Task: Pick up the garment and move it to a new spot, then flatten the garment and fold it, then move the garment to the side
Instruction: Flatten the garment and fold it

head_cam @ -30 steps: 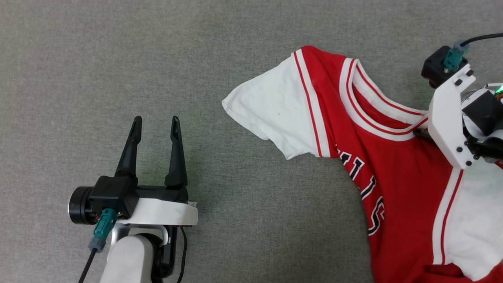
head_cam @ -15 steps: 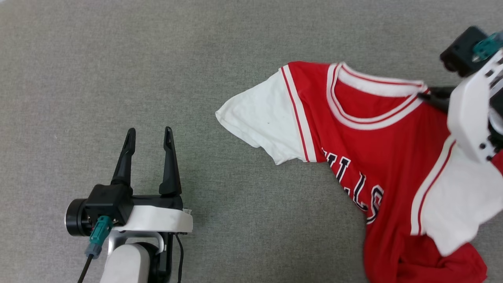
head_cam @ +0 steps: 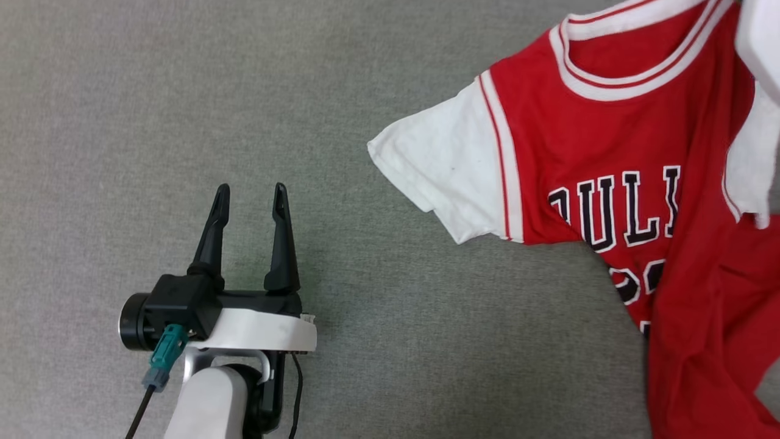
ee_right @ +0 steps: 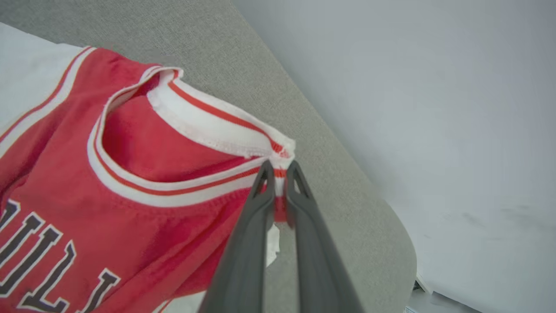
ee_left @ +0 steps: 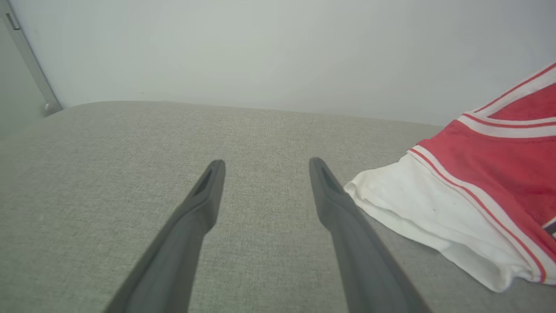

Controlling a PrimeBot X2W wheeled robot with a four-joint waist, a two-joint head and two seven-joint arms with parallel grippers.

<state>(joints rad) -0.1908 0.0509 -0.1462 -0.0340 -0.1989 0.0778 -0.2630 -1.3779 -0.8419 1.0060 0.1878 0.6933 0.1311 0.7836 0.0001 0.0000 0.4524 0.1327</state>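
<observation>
The garment (head_cam: 615, 152) is a red jersey with white sleeves, striped trim and black white-outlined letters. It hangs lifted at the right of the head view, one white sleeve (head_cam: 439, 164) spread toward the middle. In the right wrist view my right gripper (ee_right: 278, 169) is shut on the garment (ee_right: 143, 191) at the collar's end by the shoulder. The right arm's white housing (head_cam: 758, 36) sits at the top right corner of the head view. At the lower left my left gripper (head_cam: 250, 192) hovers open over the grey surface, well left of the sleeve. The sleeve (ee_left: 417, 213) lies just right of the left gripper (ee_left: 265, 167).
A grey fabric surface (head_cam: 183, 91) spreads under everything. Its far edge (ee_left: 217, 106) meets a pale wall (ee_left: 278, 48), and its curved edge (ee_right: 391, 226) drops to a light floor beside my right gripper.
My right gripper has closed on the collar and risen with it, out of the top right of the head view. The garment has lifted and turned so more of its letters show. The left arm has barely moved.
</observation>
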